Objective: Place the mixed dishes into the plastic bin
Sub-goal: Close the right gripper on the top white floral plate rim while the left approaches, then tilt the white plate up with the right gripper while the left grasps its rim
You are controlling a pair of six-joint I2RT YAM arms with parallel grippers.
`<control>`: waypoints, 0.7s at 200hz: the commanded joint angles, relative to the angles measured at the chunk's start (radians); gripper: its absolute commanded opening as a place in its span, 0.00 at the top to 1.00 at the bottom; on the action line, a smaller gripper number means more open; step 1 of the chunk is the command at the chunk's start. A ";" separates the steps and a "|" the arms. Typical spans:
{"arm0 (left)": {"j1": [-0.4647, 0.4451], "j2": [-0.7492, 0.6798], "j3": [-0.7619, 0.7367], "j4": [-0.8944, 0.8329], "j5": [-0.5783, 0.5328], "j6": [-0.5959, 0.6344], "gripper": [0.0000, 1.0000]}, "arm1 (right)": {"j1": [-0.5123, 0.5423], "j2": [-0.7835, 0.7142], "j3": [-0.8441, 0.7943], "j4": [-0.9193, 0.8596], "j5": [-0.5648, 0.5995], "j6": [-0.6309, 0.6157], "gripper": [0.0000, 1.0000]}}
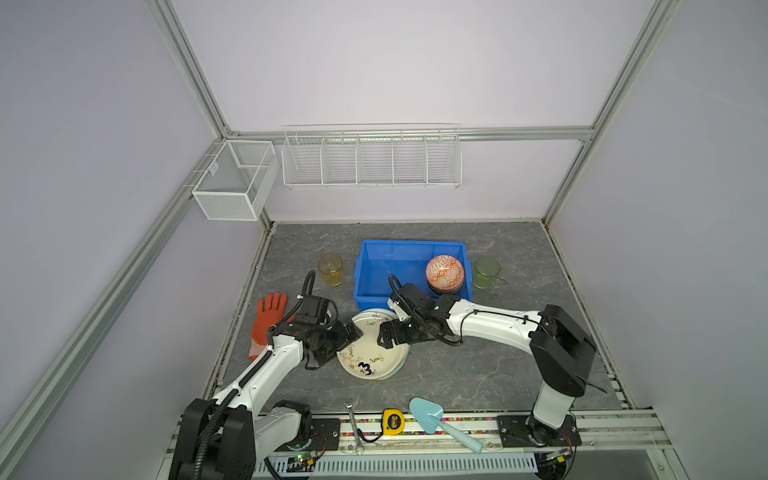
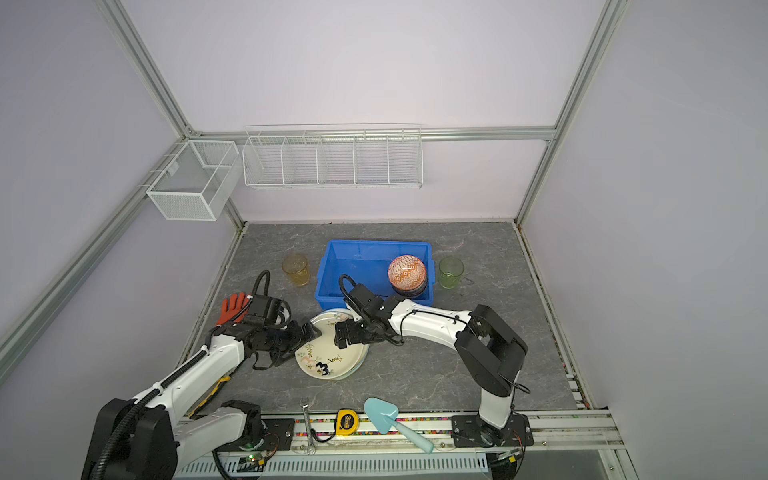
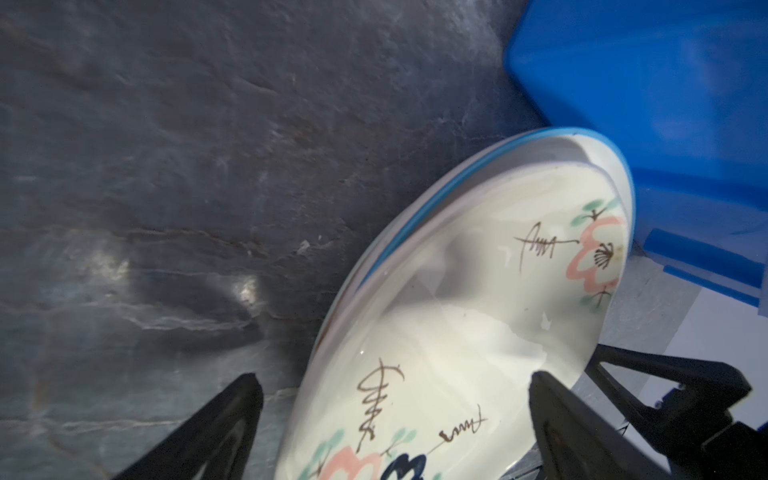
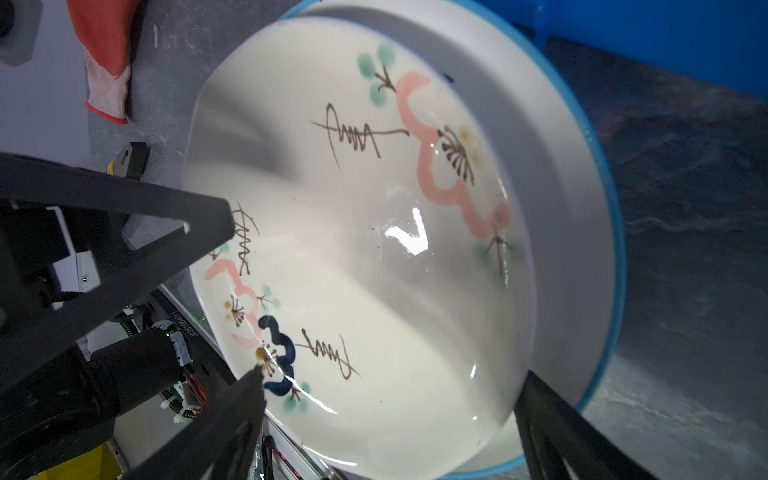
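Note:
A cream floral plate marked "3" (image 1: pixel 370 353) (image 4: pixel 353 208) lies askew on top of a white blue-rimmed plate (image 4: pixel 573 208), just in front of the blue plastic bin (image 1: pixel 409 245). My left gripper (image 1: pixel 351 332) (image 3: pixel 395 386) stands open astride the cream plate's left edge. From the right, my right gripper (image 1: pixel 386 334) (image 4: pixel 390 386) hangs open over the same plate. In the bin's right end an orange-white bowl (image 1: pixel 444 269) sits upside down on darker bowls. An amber cup (image 1: pixel 331 269) stands left of the bin and a green cup (image 1: pixel 487 272) right of it.
An orange glove (image 1: pixel 268 324) lies behind my left arm. A wrench (image 1: pixel 353 424), a yellow tape measure (image 1: pixel 392 422) and a light-blue trowel (image 1: pixel 432 417) lie along the front rail. White wire baskets (image 1: pixel 372 160) hang on the back wall.

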 commanded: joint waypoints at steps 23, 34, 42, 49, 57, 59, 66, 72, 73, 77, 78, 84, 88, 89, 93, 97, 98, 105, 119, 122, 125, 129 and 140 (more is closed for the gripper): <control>0.004 -0.065 -0.011 0.021 0.002 -0.022 0.02 | 0.021 0.019 0.032 0.013 -0.011 0.012 0.06; 0.004 -0.073 -0.013 0.025 0.005 -0.026 0.03 | 0.021 0.019 0.035 0.009 -0.011 0.009 0.05; 0.003 -0.078 -0.016 0.029 0.006 -0.029 0.04 | 0.021 0.020 0.037 0.006 -0.014 0.007 0.05; 0.003 -0.082 -0.019 0.032 0.008 -0.030 0.05 | 0.020 0.023 0.041 0.004 -0.017 0.003 0.06; 0.004 -0.084 -0.023 0.036 0.009 -0.035 0.07 | 0.021 0.025 0.044 0.002 -0.017 0.001 0.05; 0.004 -0.084 -0.024 0.037 0.009 -0.034 0.07 | 0.021 0.026 0.045 0.002 -0.017 0.001 0.05; 0.004 -0.085 -0.028 0.041 0.011 -0.036 0.08 | 0.021 0.026 0.045 0.003 -0.017 0.000 0.05; 0.004 -0.086 -0.031 0.045 0.017 -0.040 0.09 | 0.020 0.027 0.047 0.003 -0.019 0.001 0.05; 0.004 -0.087 -0.031 0.046 0.017 -0.040 0.10 | 0.021 0.026 0.047 0.003 -0.018 0.001 0.05; 0.004 -0.087 -0.034 0.047 0.018 -0.041 0.10 | 0.020 0.028 0.047 0.003 -0.019 -0.001 0.05; 0.004 -0.087 -0.034 0.047 0.019 -0.042 0.11 | 0.021 0.028 0.049 0.003 -0.020 0.000 0.05; 0.004 -0.090 -0.035 0.049 0.019 -0.045 0.11 | 0.020 0.029 0.051 0.003 -0.022 0.000 0.05; 0.004 -0.093 -0.037 0.051 0.020 -0.047 0.12 | 0.020 0.030 0.053 0.003 -0.023 -0.001 0.05; 0.004 -0.093 -0.037 0.051 0.020 -0.049 0.12 | 0.020 0.030 0.053 0.003 -0.023 -0.001 0.05; 0.003 -0.096 -0.039 0.051 0.020 -0.050 0.13 | 0.021 0.031 0.054 0.004 -0.022 0.000 0.05; 0.004 -0.099 -0.040 0.052 0.019 -0.052 0.14 | 0.021 0.031 0.056 0.006 -0.024 0.000 0.05; 0.004 -0.100 -0.040 0.052 0.018 -0.053 0.14 | 0.022 0.031 0.056 0.005 -0.024 0.000 0.05; 0.004 -0.106 -0.042 0.052 0.018 -0.056 0.15 | 0.023 0.032 0.058 0.006 -0.025 -0.001 0.05; 0.003 -0.116 -0.043 0.051 0.017 -0.061 0.20 | 0.025 0.034 0.059 0.006 -0.025 0.000 0.05; 0.004 -0.118 -0.044 0.051 0.017 -0.062 0.22 | 0.026 0.034 0.060 0.006 -0.025 -0.001 0.05; 0.004 -0.120 -0.043 0.051 0.016 -0.063 0.23 | 0.027 0.034 0.060 0.007 -0.025 0.000 0.05; 0.004 -0.123 -0.044 0.050 0.016 -0.065 0.26 | 0.027 0.034 0.060 0.008 -0.023 0.001 0.05; 0.004 -0.131 -0.044 0.048 0.016 -0.068 0.32 | 0.029 0.035 0.059 0.011 -0.024 0.003 0.05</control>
